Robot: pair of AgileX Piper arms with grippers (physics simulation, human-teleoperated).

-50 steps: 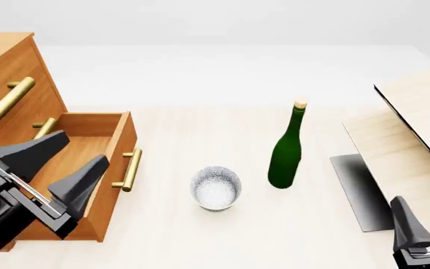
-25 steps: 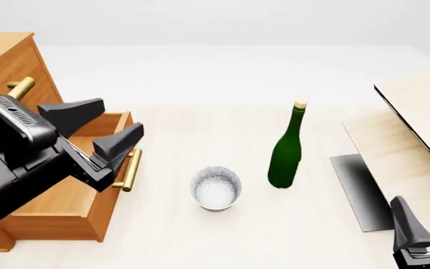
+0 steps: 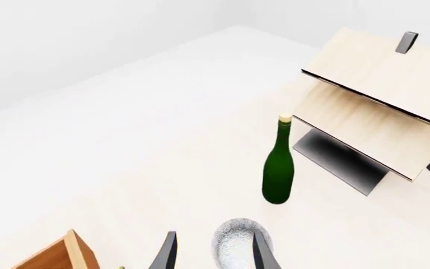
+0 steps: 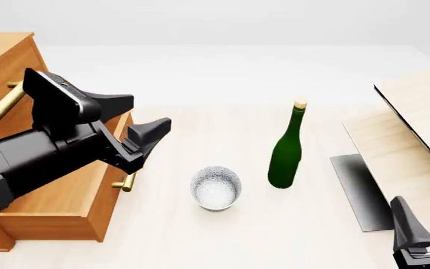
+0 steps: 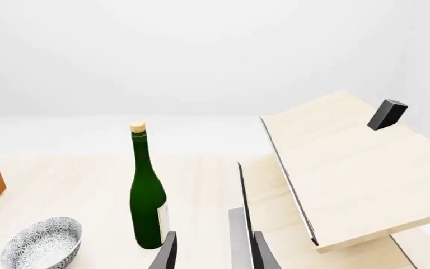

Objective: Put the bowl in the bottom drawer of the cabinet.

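Observation:
The speckled white-grey bowl (image 4: pixel 215 188) sits upright on the table, right of the cabinet (image 4: pixel 6 61). The cabinet's bottom drawer (image 4: pixel 65 193) is pulled out, and its brass handle (image 4: pixel 129 182) shows below my left arm. My left gripper (image 4: pixel 148 114) is open and empty, above the drawer's front right corner, up and to the left of the bowl. In the left wrist view the bowl (image 3: pixel 234 241) lies past and between the left gripper's (image 3: pixel 213 259) fingers. My right gripper (image 4: pixel 424 221) rests open at the near right edge, far from the bowl (image 5: pixel 42 242).
A green bottle (image 4: pixel 286 148) with a cork stands just right of the bowl. Slanted pale wood boards (image 4: pixel 409 129) over a dark panel (image 4: pixel 357 190) fill the right side. The upper drawers' brass handles (image 4: pixel 2 103) stick out at the left.
My left arm has lifted from in front of the open drawer and swung up and right toward the bowl. The bowl, bottle and right arm have stayed put.

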